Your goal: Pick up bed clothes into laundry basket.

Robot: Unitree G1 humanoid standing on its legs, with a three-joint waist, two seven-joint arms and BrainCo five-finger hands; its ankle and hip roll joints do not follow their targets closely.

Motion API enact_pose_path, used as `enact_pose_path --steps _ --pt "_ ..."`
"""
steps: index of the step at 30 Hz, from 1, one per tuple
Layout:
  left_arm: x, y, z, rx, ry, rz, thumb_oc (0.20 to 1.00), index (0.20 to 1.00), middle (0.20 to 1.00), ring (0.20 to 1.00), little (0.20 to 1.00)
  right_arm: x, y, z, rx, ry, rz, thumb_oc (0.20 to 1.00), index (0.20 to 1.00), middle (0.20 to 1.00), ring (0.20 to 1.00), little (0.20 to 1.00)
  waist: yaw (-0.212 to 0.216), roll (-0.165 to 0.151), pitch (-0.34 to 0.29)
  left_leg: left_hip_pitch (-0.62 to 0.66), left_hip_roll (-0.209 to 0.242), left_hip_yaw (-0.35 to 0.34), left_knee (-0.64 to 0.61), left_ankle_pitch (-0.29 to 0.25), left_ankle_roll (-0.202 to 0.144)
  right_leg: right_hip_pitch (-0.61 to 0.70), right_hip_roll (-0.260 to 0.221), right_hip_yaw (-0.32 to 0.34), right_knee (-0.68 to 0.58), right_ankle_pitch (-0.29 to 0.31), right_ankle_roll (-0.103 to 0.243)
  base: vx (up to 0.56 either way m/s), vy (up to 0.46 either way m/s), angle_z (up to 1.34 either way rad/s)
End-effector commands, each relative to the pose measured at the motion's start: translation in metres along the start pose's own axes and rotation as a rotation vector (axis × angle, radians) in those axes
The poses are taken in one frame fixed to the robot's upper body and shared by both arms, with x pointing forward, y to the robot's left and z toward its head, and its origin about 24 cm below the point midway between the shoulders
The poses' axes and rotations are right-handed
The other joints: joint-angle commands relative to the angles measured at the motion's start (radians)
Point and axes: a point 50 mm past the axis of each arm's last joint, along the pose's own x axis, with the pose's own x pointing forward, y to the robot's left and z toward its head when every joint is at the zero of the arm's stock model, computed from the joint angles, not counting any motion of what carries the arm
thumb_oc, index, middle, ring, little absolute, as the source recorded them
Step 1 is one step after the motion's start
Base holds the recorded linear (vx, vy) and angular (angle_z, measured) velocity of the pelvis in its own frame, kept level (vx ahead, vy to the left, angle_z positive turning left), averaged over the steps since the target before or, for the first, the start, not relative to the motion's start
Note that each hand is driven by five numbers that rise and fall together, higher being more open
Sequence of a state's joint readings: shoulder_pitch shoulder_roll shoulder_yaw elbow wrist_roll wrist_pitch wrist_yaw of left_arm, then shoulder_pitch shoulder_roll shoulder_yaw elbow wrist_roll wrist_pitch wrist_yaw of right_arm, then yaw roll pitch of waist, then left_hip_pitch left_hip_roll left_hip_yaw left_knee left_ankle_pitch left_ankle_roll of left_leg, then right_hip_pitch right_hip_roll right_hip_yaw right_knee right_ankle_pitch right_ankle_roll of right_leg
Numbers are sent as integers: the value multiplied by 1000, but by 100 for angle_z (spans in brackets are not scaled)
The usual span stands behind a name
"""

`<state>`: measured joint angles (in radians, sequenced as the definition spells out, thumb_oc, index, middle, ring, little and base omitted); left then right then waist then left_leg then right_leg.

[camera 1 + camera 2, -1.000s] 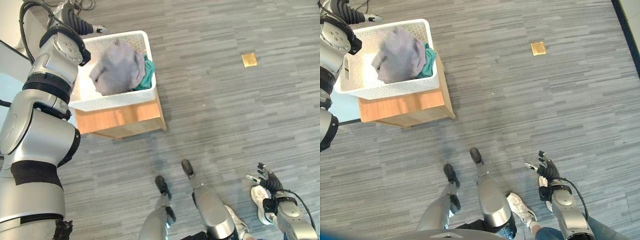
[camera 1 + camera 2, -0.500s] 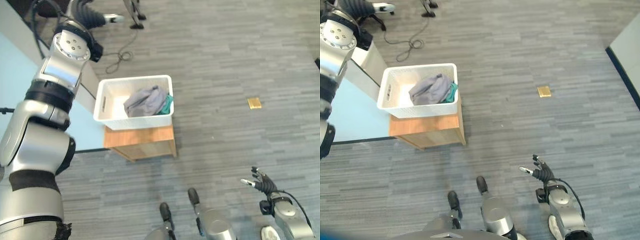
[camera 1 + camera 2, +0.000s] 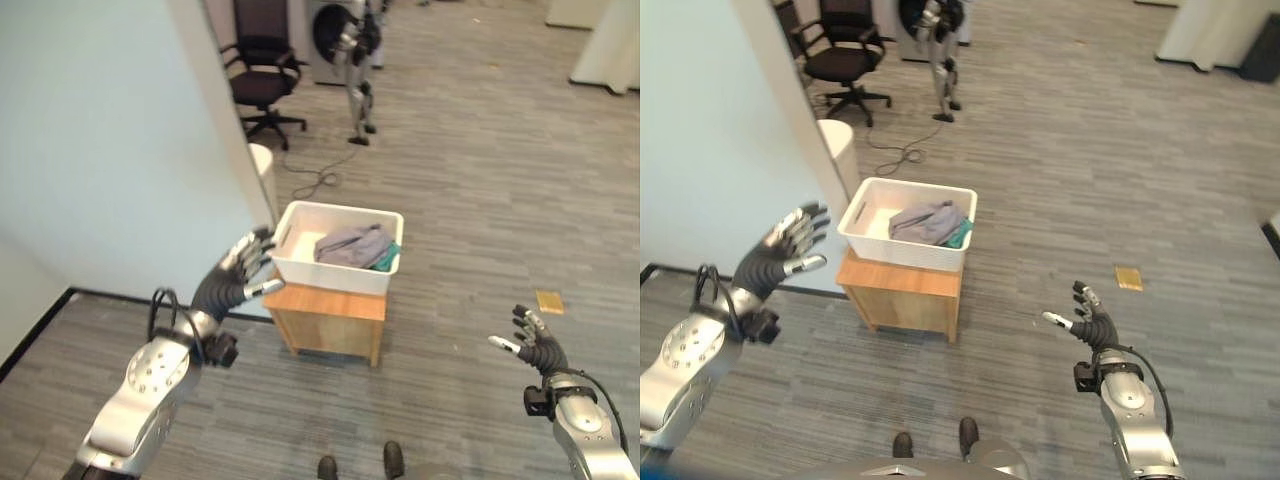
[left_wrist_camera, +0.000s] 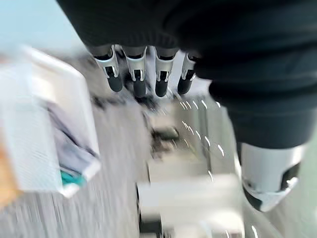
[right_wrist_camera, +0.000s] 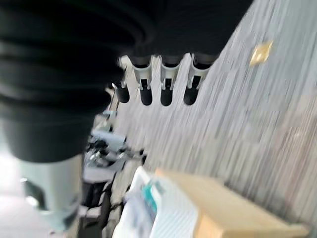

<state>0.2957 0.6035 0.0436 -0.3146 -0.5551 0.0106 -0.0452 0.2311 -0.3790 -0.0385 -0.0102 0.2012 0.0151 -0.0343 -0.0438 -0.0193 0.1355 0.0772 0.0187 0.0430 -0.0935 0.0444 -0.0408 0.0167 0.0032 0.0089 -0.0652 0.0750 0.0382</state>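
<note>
Left eye view: grey clothes [image 3: 354, 245] with a teal piece lie heaped in the white basket [image 3: 300, 262] on a small wooden table [image 3: 330, 322]. Unlike half a second ago, the left robot hand [image 3: 238, 275] is raised beside the basket, fingers spread.

Right eye view: the right robot hand [image 3: 1089, 320] hangs spread and empty over the floor; an office chair [image 3: 845, 55] stands beyond.
</note>
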Motion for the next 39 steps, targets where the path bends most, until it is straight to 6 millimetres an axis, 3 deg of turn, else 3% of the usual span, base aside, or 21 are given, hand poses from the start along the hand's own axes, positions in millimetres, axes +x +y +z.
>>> enact_pose_path --steps 1,5,9,14,15,16,17,18,19,21,22,25,29,30,32,33,34,35,36,38,39 --pt "-13 -4 -19 -13 38 53 1000 1000 1000 1000 1000 -2 12 29 57 -157 95 1000 1000 1000 1000 1000 20 40 6 22 25 -36 6 -32 7 -44 -48 -33 86 34 31 -65 25 3" --pt "-31 -5 -42 -42 126 112 1000 1000 1000 1000 1000 -8 24 27 59 -147 174 1000 1000 1000 1000 1000 53 29 22 20 20 -45 6 -27 10 -38 -46 -31 88 34 28 -49 7 -2" --pt "-27 -5 -44 -58 104 158 1000 1000 1000 1000 1000 -9 34 22 134 -123 210 1000 1000 1000 1000 1000 76 18 31 24 15 -46 6 -18 7 -31 -44 -35 102 34 26 -9 5 -1" --pt "-14 -3 -33 -20 29 190 1000 1000 1000 1000 1000 -6 43 35 156 -188 254 1000 1000 1000 1000 1000 114 24 81 38 24 -61 6 17 20 -96 -17 -7 368 10 13 -46 33 1" --pt "-7 -2 -31 -29 -1 223 1000 1000 1000 1000 1000 -6 46 43 132 -232 258 1000 1000 1000 1000 1000 113 39 111 55 39 -99 6 28 28 -143 38 68 532 -25 -7 -41 -5 20" --pt "0 -3 -25 -22 -36 227 1000 1000 1000 1000 1000 -6 42 46 115 -255 229 1000 1000 1000 1000 1000 98 34 108 48 26 -165 6 38 35 -155 107 183 547 -50 -23 -8 -146 68" --pt "7 -5 -22 -17 -61 227 1000 1000 1000 1000 1000 -10 32 47 102 -267 180 1000 1000 1000 1000 1000 68 17 92 13 -17 -261 7 44 42 -129 142 307 474 -22 -32 4 -169 145" --pt "7 -5 -22 -17 -60 226 1000 1000 1000 1000 1000 -10 32 47 102 -267 179 1000 1000 1000 1000 1000 62 17 92 12 -19 -268 7 45 43 -127 138 301 472 -23 -32 -25 -254 286" --pt "14 -5 -19 -31 -84 236 1000 1000 1000 1000 1000 -12 24 48 105 -275 151 1000 1000 1000 1000 1000 44 15 91 -31 -58 -376 38 61 58 -96 173 460 425 -14 -38 -37 -140 312" --pt "15 -6 -20 -42 -84 235 1000 1000 1000 1000 1000 -13 17 48 96 -283 133 1000 1000 1000 1000 1000 42 6 85 -67 -91 -420 66 58 63 -69 185 512 389 -5 -34 -87 -211 270" --pt "19 -7 -18 -33 -96 234 1000 1000 1000 1000 1000 -11 14 51 71 -293 126 1000 1000 1000 1000 1000 41 -2 86 -113 -115 -454 107 58 64 -48 190 535 347 12 -8 -182 -262 202" --pt "7 -1 -22 -81 -97 293 1000 1000 1000 1000 1000 -7 10 61 -11 -316 166 1000 1000 1000 1000 1000 108 -3 97 -190 -84 -484 85 99 68 14 114 457 163 -9 -25 -327 -251 139" --pt "7 -1 -22 -81 -97 293 1000 1000 1000 1000 1000 -7 10 61 -11 -316 166 1000 1000 1000 1000 1000 108 -3 96 -192 -84 -484 85 100 68 13 114 457 163 -9 -25 -179 -102 109" --pt "-9 9 -45 -171 -15 406 1000 1000 1000 1000 1000 -3 -7 70 -45 -333 137 1000 1000 1000 1000 1000 158 -30 149 -237 -59 -311 237 66 52 -14 73 330 168 -12 -50 -688 -340 28" --pt "-13 11 -46 -167 -4 394 1000 1000 1000 1000 1000 -7 -15 68 -63 -323 110 1000 1000 1000 1000 1000 109 -37 146 -193 -32 -228 329 39 28 -41 38 221 151 -12 -55 -582 -219 161" --pt "-16 12 -45 -171 -8 388 1000 1000 1000 1000 1000 -11 -21 67 -56 -321 94 1000 1000 1000 1000 1000 68 -43 139 -142 35 -124 386 29 20 -65 8 140 147 -2 -51 -267 -55 314" --pt "-16 12 -45 -171 -8 388 1000 1000 1000 1000 1000 -11 -21 67 -56 -321 94 1000 1000 1000 1000 1000 66 -43 139 -143 35 -125 387 29 20 -65 8 138 147 -2 -51 -237 8 302" --pt "-16 11 -45 -158 -4 359 1000 1000 1000 1000 1000 -15 -27 58 -46 -292 50 1000 1000 1000 1000 1000 -2 -24 95 -7 141 -32 328 27 1 -84 -27 17 146 -10 -35 -139 115 216" --pt "-11 9 -42 -144 -14 338 1000 1000 1000 1000 1000 -15 -29 55 -51 -279 30 1000 1000 1000 1000 1000 -39 -9 81 30 177 16 335 24 -21 -87 -48 -35 151 -9 -30 -198 179 283" --pt "-5 4 -41 -148 -23 312 1000 1000 1000 1000 1000 -15 -31 49 -26 -262 -14 1000 1000 1000 1000 1000 -87 22 47 85 199 86 230 35 -64 -93 -80 -113 166 -7 -11 -114 240 304" --pt "-3 1 -41 -152 -25 296 1000 1000 1000 1000 1000 -15 -32 48 4 -262 -34 1000 1000 1000 1000 1000 -88 39 45 62 178 147 120 40 -77 -85 -94 -139 173 -12 4 -65 317 230"
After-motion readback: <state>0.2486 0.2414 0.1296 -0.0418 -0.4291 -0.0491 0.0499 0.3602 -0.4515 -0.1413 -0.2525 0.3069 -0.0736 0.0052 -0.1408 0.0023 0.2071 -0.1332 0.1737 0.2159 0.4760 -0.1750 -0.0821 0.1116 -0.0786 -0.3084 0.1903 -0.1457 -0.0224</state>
